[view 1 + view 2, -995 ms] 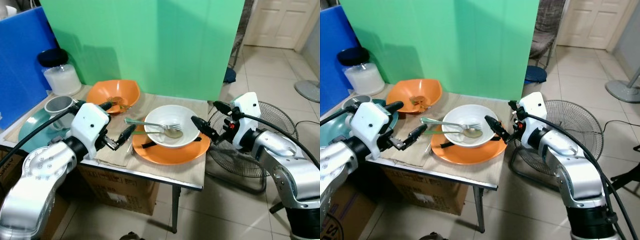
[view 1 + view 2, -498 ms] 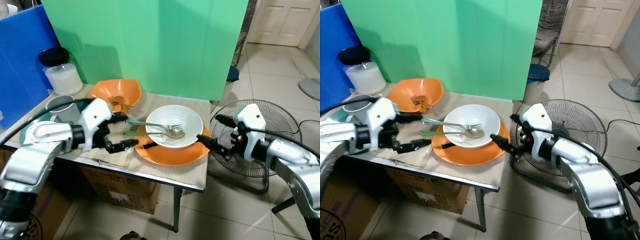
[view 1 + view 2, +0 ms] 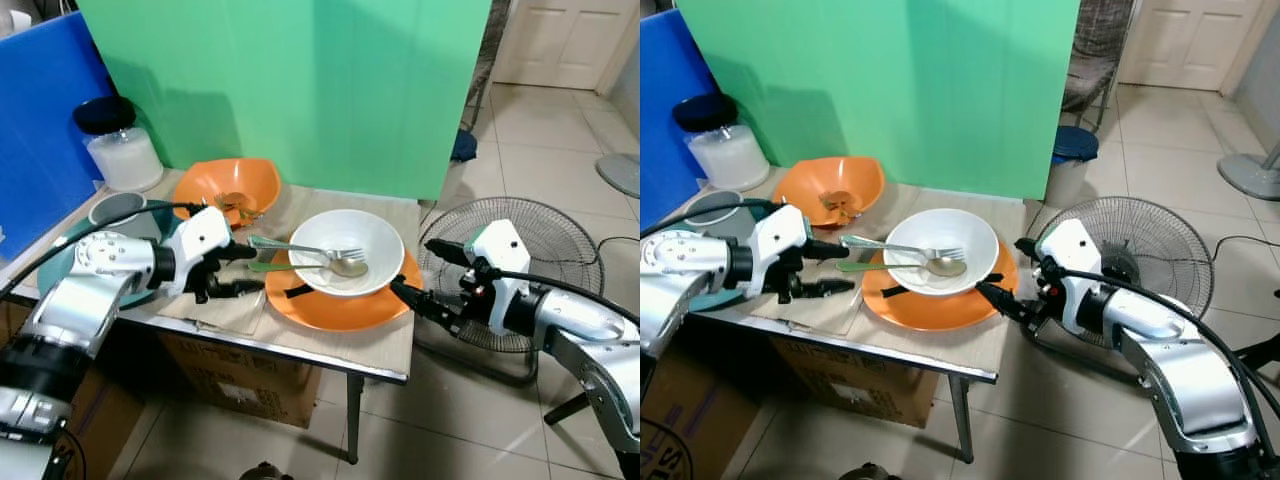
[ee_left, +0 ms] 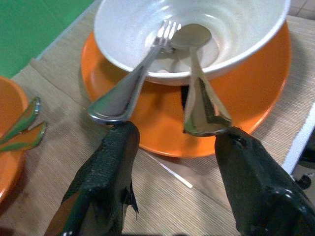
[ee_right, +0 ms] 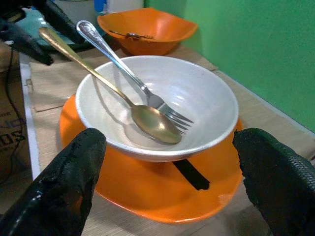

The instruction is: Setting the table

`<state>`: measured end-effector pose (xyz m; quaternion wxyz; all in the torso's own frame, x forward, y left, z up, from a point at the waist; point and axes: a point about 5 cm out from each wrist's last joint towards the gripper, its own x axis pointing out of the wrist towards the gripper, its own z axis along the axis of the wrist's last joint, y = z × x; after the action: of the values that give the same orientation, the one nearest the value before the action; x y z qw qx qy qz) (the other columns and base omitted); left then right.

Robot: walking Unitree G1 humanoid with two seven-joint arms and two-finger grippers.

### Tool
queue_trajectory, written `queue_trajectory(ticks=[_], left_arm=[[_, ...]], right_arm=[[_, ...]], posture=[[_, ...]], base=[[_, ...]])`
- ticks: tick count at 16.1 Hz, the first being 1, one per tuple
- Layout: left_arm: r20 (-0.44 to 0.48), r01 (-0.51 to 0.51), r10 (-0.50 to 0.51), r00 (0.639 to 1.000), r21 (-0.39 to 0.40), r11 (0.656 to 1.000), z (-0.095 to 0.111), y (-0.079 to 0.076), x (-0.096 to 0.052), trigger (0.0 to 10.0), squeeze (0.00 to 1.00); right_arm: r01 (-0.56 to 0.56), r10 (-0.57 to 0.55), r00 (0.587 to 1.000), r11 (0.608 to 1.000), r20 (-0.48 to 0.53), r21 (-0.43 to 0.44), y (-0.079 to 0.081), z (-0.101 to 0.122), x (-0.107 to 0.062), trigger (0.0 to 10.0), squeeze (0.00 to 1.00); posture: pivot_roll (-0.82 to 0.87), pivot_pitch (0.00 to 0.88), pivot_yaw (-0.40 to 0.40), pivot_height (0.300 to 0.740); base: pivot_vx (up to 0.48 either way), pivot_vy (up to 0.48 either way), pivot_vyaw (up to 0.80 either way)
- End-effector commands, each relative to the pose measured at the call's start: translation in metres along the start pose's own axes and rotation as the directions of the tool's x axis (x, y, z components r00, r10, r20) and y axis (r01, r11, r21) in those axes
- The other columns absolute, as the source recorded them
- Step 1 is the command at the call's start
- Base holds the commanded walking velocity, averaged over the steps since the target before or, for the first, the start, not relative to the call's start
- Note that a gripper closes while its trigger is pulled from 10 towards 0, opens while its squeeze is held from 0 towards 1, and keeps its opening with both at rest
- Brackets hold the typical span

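From where I stand the setting looks only partly done: a white bowl (image 3: 347, 250) sits on an orange plate (image 3: 340, 300) on the woven mat (image 3: 300, 320) at the near right of the surface (image 3: 380, 362), but the fork (image 3: 300, 248) and the spoon (image 3: 320, 266) lie together inside the bowl, their handles sticking out over the rim toward nine o'clock, not laid beside the plate. I judge that the cutlery is yet to be lifted out and placed. The left pincer (image 3: 238, 270) hovers at nine o'clock of the plate, fingers apart, with both handle ends just ahead of it and between its tips in the left wrist view; it grips nothing. The right pincer (image 3: 420, 275) is at three o'clock of the plate, also spread wide and empty, one finger low by the plate's edge. At ten o'clock an orange bowl (image 3: 228, 188) holds some small green-handled utensils, and farther toward nine o'clock are a grey cup (image 3: 117, 208) on a teal plate (image 3: 62, 270) and a jar with a black lid (image 3: 118, 145). A floor fan (image 3: 520, 260) stands past the right arm. I can read no brand, label or writing anywhere.
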<state>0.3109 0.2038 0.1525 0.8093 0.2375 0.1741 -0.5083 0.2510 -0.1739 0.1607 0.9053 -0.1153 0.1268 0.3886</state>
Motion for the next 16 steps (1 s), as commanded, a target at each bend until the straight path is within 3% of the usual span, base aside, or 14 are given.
queue_trajectory(ticks=[1, 8, 9, 12, 15, 16], left_arm=[[0.007, 0.008, -0.008, 1.0, 0.012, 1.0, 0.002, 0.0022, -0.0003, 0.0, 0.0], [0.067, 0.078, -0.078, 0.995, 0.003, 0.997, 0.0048, 0.0061, 0.0049, 0.0, 0.0], [0.082, 0.083, -0.083, 0.993, 0.008, 0.997, 0.0063, 0.0068, 0.0047, 1.3, 0.0], [0.106, 0.105, -0.105, 0.989, 0.001, 0.994, 0.0087, 0.0059, 0.0058, 3.2, 0.0], [0.117, 0.116, -0.115, 0.987, -0.002, 0.993, 0.0096, 0.0056, 0.0063, 4.4, 0.0], [0.111, 0.115, -0.115, 0.987, -0.002, 0.993, 0.0089, 0.006, 0.0066, 7.1, 0.0]], right_arm=[[-0.029, 0.029, 1.0, 1.0, -0.007, -0.006, 0.0052, 0.0013, 0.0, 10.0, 0.0], [-0.049, 0.049, 0.999, 0.999, -0.022, -0.008, 0.0079, -0.0009, -0.0026, 10.0, 0.0], [-0.052, 0.052, 0.998, 0.999, -0.023, -0.008, 0.0086, -0.0012, -0.0026, 10.0, 0.0], [-0.059, 0.058, 0.998, 0.998, -0.026, -0.008, 0.0093, -0.002, -0.0022, 10.0, 0.0], [-0.064, 0.064, 0.998, 0.998, -0.029, -0.009, 0.01, -0.0022, -0.0019, 10.0, 0.0], [-0.067, 0.066, 0.997, 0.998, -0.03, -0.01, 0.0105, -0.0024, -0.002, 10.0, 0.0]], posture=[[-0.02, 0.0, 0.081, 0.74], [-0.02, 0.0, 0.084, 0.74], [-0.02, 0.0, 0.084, 0.74], [-0.02, 0.0, 0.085, 0.74], [-0.02, 0.0, 0.087, 0.74], [-0.02, 0.0, 0.088, 0.74]], base=[[0.0, 0.0, 0.0], [0.0, 0.0, 0.0], [0.0, 0.0, 0.0], [0.0, 0.0, 0.0], [0.0, 0.0, 0.0], [0.0, 0.0, 0.0]])
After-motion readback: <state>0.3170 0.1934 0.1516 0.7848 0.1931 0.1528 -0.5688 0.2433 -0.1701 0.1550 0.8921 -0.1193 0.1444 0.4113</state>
